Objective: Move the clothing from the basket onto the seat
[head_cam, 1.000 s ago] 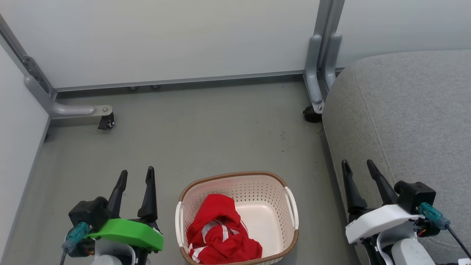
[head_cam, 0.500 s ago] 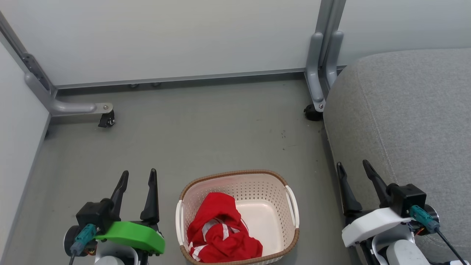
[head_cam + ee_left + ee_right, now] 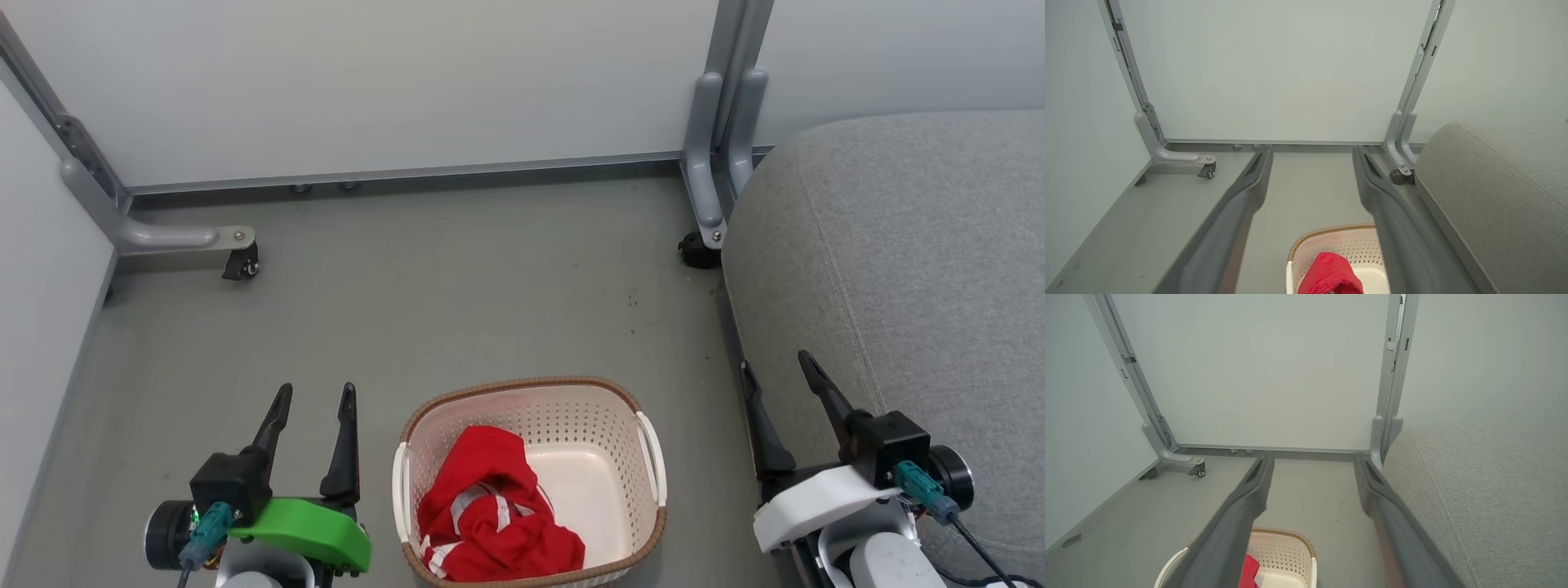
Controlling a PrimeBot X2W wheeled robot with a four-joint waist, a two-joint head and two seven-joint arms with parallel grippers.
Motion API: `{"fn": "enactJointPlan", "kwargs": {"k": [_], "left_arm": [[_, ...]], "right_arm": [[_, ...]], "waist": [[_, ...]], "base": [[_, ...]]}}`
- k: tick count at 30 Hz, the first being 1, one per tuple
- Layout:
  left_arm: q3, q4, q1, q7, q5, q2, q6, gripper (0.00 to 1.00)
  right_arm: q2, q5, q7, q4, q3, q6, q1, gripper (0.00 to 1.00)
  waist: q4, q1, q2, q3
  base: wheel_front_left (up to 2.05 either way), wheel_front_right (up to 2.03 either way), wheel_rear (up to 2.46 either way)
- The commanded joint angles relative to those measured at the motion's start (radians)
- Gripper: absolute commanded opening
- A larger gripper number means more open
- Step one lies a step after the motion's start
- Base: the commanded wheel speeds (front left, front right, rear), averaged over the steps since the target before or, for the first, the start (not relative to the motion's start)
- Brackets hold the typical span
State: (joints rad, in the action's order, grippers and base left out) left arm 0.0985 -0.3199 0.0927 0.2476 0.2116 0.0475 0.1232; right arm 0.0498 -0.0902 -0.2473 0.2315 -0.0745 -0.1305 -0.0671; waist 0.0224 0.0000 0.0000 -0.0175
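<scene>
From the head, our left pincer (image 3: 317,389) and right pincer (image 3: 774,361) both stand with fingers apart, holding nothing. Between them sits the cream perforated plastic basket (image 3: 522,382) with its brown woven rim. The crumpled bright red clothing (image 3: 490,510) with white stripes lies inside it, so nothing has been moved yet. The large grey fabric seat (image 3: 898,261), just right of the right pincer, carries no garment that we can see.

Along the left wrist, the basket lies low between our fingers, with grey floor (image 3: 1306,192) open ahead.

Along the right wrist, the seat's rounded edge runs close on the right and the basket sits lower left.

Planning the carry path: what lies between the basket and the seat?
A bare strip of grey floor separates basket and seat, visible in the head view.
</scene>
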Motion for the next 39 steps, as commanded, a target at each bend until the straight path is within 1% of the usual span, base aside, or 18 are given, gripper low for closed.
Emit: {"fn": "enactJointPlan", "kwargs": {"k": [1, 8, 19, 23, 29, 33, 39], "left_arm": [[0.002, 0.001, 0.002, 0.009, -0.024, 0.005, -0.003, 1.00], [0.007, -0.005, 0.003, 0.021, -0.054, 0.006, -0.011, 1.00], [0.008, -0.006, 0.015, 0.019, -0.047, 0.005, -0.019, 1.00], [0.008, 0.000, 0.031, 0.019, -0.053, 0.005, -0.024, 1.00], [0.034, 0.002, 0.086, 0.018, -0.069, 0.005, -0.027, 1.00], [0.068, -0.011, 0.146, 0.017, -0.078, 0.005, -0.031, 1.00], [0.146, -0.069, 0.249, 0.017, -0.109, 0.005, -0.024, 1.00]], "right_arm": [[0.002, 0.020, -0.009, -0.004, -0.002, 0.000, 0.004, 1.00], [0.002, 0.049, -0.020, -0.004, -0.005, 0.000, 0.006, 1.00], [0.002, 0.029, -0.019, -0.010, 0.005, 0.000, 0.003, 1.00], [0.002, 0.030, -0.019, -0.015, 0.007, 0.000, -0.011, 1.00], [0.002, 0.041, -0.018, -0.041, 0.014, 0.000, -0.055, 1.00], [0.002, 0.045, -0.018, -0.067, 0.013, 0.000, -0.099, 1.00], [0.004, 0.041, -0.018, -0.102, -0.002, 0.000, -0.174, 1.00]], "waist": [[0.000, 0.0000, 0.0000, -0.002], [0.000, 0.0000, 0.0000, -0.007], [0.006, 0.0000, 0.0000, -0.018], [0.007, 0.0000, 0.0000, -0.037], [0.001, 0.0000, 0.0000, -0.129], [-0.011, 0.0000, 0.0000, -0.218], [-0.037, 0.0000, 0.0000, -0.357]], "base": [[0.00, 0.00, 0.00], [0.00, 0.00, 0.00], [0.00, 0.00, 0.00], [0.00, 0.00, 0.00], [0.00, 0.00, 0.00], [0.00, 0.00, 0.00], [0.00, 0.00, 0.00]]}}
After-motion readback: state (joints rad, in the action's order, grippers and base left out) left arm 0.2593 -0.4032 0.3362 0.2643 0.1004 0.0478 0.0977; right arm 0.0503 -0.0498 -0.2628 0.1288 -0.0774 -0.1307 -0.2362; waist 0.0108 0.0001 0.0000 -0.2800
